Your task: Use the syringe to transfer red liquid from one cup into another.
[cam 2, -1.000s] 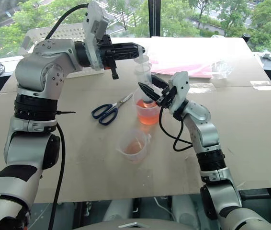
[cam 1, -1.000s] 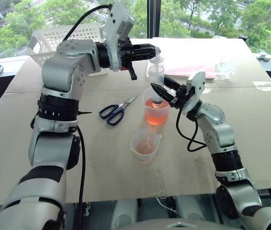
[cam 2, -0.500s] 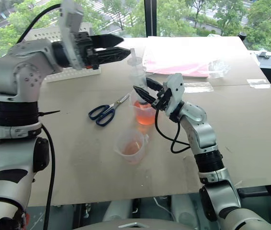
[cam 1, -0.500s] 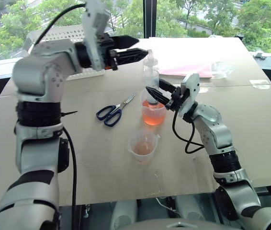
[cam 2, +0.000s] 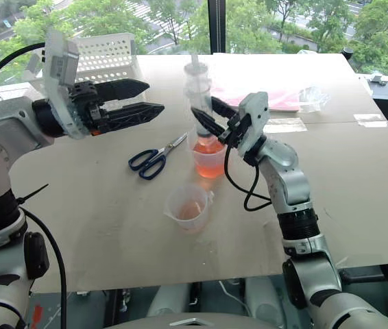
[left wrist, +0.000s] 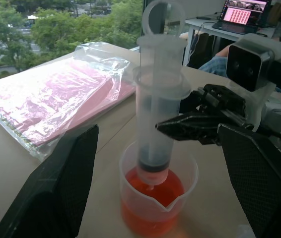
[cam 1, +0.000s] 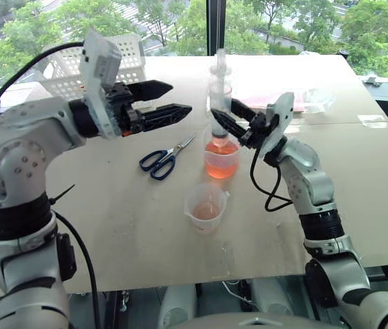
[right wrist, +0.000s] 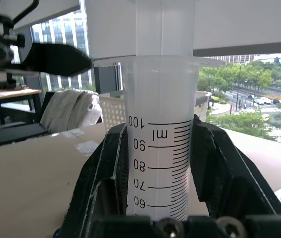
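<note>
The right gripper [cam 1: 223, 122] is clamped on the barrel of the syringe [cam 1: 219, 92], which stands upright with its nozzle dipped in the red liquid [left wrist: 153, 191] of the taller cup [cam 1: 222, 157]. The right wrist view adds the graduation marks between the fingers [right wrist: 105, 178]. The left gripper [cam 1: 166, 101] hangs beside the syringe, jaws apart. Near the taller cup sit the shorter cup [cam 1: 205, 207] and scissors [cam 1: 166, 157].

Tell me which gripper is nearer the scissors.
Left. The open left gripper hangs above the scissors, just behind them; the right gripper is farther right, clamped on the syringe.
</note>
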Tool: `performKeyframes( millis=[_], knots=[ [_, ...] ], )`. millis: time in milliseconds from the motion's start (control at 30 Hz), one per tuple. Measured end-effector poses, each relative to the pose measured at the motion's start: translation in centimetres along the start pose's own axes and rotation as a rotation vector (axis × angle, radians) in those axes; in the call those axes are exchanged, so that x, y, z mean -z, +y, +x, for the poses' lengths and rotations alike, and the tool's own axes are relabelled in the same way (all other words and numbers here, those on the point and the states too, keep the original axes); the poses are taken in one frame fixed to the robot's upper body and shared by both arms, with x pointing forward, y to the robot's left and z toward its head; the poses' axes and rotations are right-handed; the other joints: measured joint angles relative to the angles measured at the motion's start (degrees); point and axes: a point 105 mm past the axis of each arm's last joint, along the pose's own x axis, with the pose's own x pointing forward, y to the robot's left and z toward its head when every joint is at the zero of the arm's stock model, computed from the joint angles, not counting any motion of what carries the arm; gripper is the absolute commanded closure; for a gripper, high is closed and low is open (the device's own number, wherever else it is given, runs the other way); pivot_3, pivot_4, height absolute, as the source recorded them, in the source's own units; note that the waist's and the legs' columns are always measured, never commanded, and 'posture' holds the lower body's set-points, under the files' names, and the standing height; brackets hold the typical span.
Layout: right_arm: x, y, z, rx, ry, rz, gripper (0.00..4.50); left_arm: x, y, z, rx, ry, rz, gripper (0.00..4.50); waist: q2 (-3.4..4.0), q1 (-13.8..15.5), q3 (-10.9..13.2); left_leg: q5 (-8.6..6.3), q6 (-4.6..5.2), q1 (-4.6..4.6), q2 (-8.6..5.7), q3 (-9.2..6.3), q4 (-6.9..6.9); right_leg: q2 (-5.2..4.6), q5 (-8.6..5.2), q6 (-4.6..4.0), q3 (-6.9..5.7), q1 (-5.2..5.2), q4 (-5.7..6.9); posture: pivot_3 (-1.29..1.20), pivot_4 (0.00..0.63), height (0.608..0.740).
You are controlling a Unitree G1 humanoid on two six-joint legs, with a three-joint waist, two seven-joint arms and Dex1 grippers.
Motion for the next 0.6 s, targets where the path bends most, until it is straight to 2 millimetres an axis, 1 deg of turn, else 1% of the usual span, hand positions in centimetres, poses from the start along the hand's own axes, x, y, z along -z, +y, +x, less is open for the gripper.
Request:
performKeyframes(
  millis=[100, 233, 300, 367, 433, 533, 600],
  knots=[
    [-0.3, -0.4, -0.1, 0.015, -0.005, -0.006, 3.16, 0.5, 0.1, -0.6, -0.027, -0.008, -0.013, 0.61, 0.00, 0.0, 0.0, 0.00, 0.00, -0.01, -0.01, 0.02, -0.01, -0.01, 0.00, 0.00, -0.01, 0.00, -0.01, 0.00, 0.150, 0.740],
    [0.4, -0.8, -0.3, 0.019, 0.039, -0.041, 3.16, 0.9, -0.3, -0.9, -0.032, -0.013, -0.022, 0.61, 0.00, 0.0, 0.0, 0.00, 0.00, -0.01, -0.02, 0.07, 0.00, -0.02, 0.00, 0.00, 0.00, 0.00, -0.02, 0.00, 0.150, 0.740],
    [0.4, -0.7, -0.2, 0.015, 0.033, -0.033, 3.16, 1.1, -0.4, -1.2, -0.037, -0.009, -0.028, 0.61, 0.00, 0.0, 0.0, 0.00, 0.00, 0.01, -0.02, 0.06, -0.01, -0.01, 0.00, 0.00, 0.00, 0.00, -0.01, 0.00, 0.150, 0.740],
    [0.3, -0.7, -0.1, 0.015, 0.027, -0.014, 3.16, 1.7, -0.8, -1.4, -0.029, -0.007, -0.036, 0.61, 0.00, -0.1, 0.0, 0.00, 0.00, 0.00, -0.01, 0.05, -0.01, -0.01, 0.00, -0.01, 0.01, 0.00, -0.01, 0.00, 0.150, 0.740],
    [0.2, -0.9, -0.2, 0.025, 0.018, 0.020, 3.16, 2.3, -1.5, -1.8, -0.011, -0.022, -0.034, 0.61, 0.00, -0.3, 0.0, 0.00, 0.00, 0.01, 0.02, 0.05, -0.05, -0.03, 0.01, -0.01, 0.07, -0.02, -0.04, 0.00, 0.150, 0.740],
    [-0.5, -1.4, -0.3, 0.053, -0.024, 0.099, 3.16, 3.0, -2.8, -2.4, 0.019, -0.046, -0.045, 0.61, 0.00, -0.2, 0.0, 0.00, 0.00, 0.00, 0.05, 0.02, -0.07, -0.07, 0.00, -0.01, 0.04, -0.02, -0.05, 0.00, 0.150, 0.740],
    [-1.6, -1.1, -0.2, 0.032, -0.057, 0.118, 3.16, 3.3, -3.3, -3.4, 0.023, -0.060, -0.061, 0.61, 0.01, -0.2, 0.0, 0.00, 0.00, 0.00, 0.06, 0.03, -0.07, -0.09, 0.00, -0.02, 0.05, -0.03, -0.05, 0.00, 0.150, 0.740]
  ],
)
